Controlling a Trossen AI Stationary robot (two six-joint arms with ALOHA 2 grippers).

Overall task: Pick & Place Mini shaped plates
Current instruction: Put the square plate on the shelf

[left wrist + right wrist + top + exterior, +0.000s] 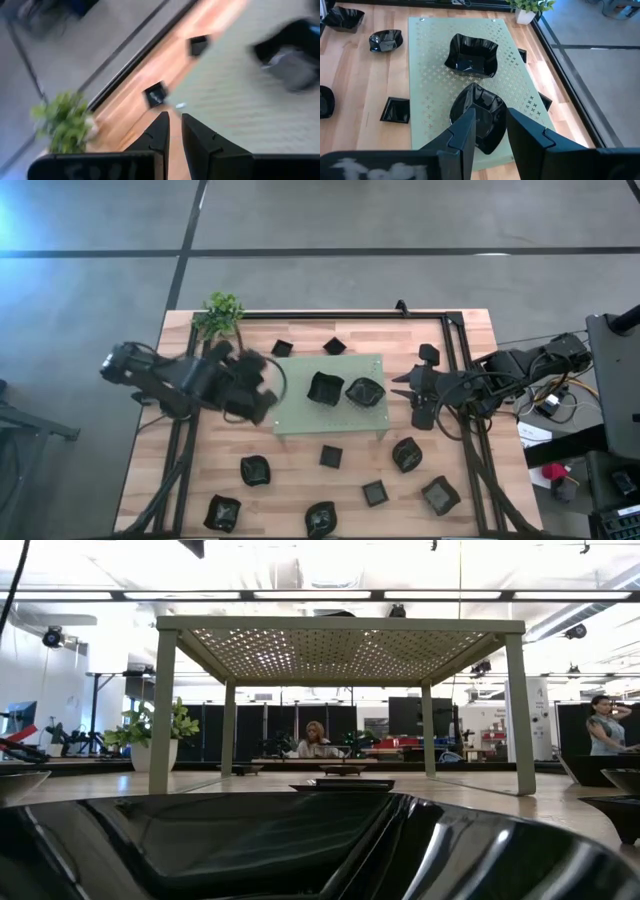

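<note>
On green mat (300,412): two mini shaped plates (325,388), rest scattered on table (470,330). Left gripper (262,392) at mat's left edge, fingers narrow, empty. Right gripper (398,387) beside mat, fingers narrowly apart, empty. Risk: arms colliding over mat; glossy dishes slipping.

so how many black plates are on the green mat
2, side by side near the mat's middle: a squarish plate toward the left arm and a rounder plate toward the right arm. The rest lie on the wood; the left arm may hide others.
</note>
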